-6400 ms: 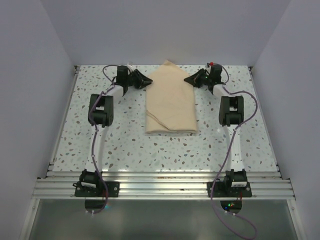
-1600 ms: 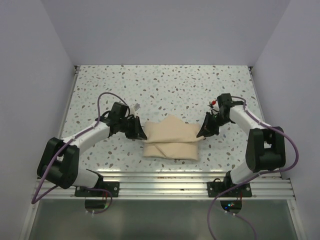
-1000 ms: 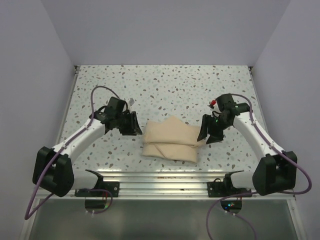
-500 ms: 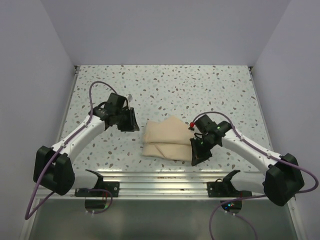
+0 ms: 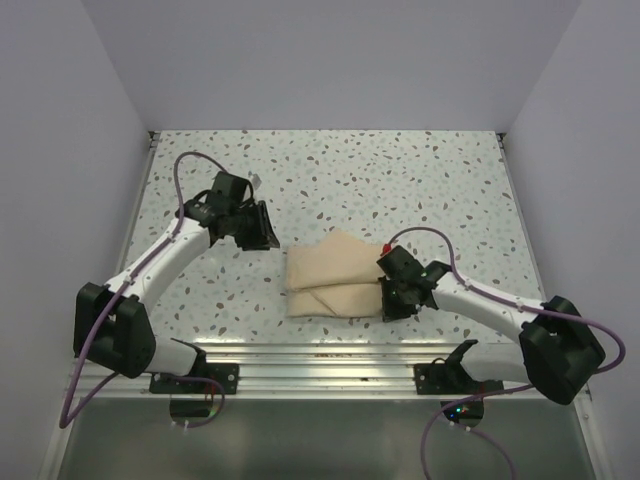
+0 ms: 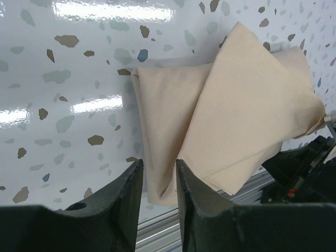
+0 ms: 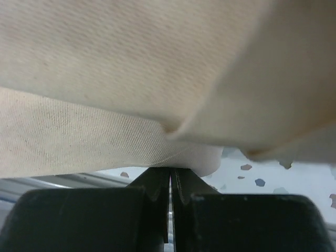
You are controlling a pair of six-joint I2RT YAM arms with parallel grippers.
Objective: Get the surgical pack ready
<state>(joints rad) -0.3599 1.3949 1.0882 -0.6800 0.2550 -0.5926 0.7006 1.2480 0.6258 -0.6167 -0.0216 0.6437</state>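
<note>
Surgical pack (image 5: 335, 275): a folded tan bundle lying flat on the speckled tabletop (image 5: 400, 170), with 1 pointed flap laid diagonally across its top. No tray or instruments show. The aluminium rail (image 5: 330, 365) runs a little nearer than the pack.
Right end effector (image 5: 388, 298): within the last second it has swung from the pack's far right side to its near right corner and clamped fully closed. The right wrist view shows the jaws pressed together just under a folded cloth edge. Whether a layer is pinched between them cannot be told.
Left end effector (image 5: 265, 238): it has backed off from the pack's left edge and now stands apart from it, to the pack's far left. Its jaws are narrowly parted and hold nothing.
Pack since 1 second ago: its outline looks unchanged and the folds are holding.
Meaning for the task: the far flap seems already folded over. The right arm appears to be starting on the right near corner, probably to tuck or pull it.
Risk: dragging that corner could slide the whole bundle, since the left arm is not bracing it.
</note>
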